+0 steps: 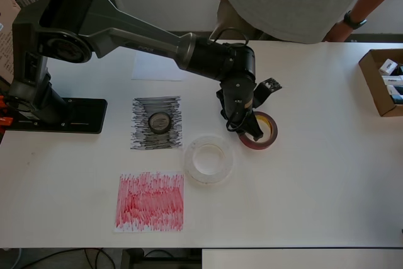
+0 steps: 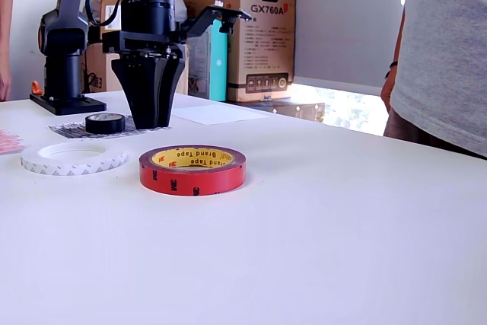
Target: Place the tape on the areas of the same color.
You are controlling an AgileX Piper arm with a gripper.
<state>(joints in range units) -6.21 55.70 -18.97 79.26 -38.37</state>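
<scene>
Claw (image 1: 242, 125) first: seen from overhead it hangs over the near rim of the red tape roll (image 1: 258, 130), poised as if to pick it up; its spread cannot be told from this angle. The black tape roll (image 1: 159, 121) already sits on the black scribbled patch (image 1: 140, 131). The white tape roll (image 1: 208, 159) lies on bare table (image 1: 315, 174), between the patches and the red roll. The red scribbled patch (image 1: 150, 201) and the white sheet (image 1: 156, 66) are both unoccupied.

From the exterior view, the claw (image 2: 154, 121) points straight down behind the red roll (image 2: 192, 170), its fingers seemingly drawn close together and gripping nothing.
</scene>
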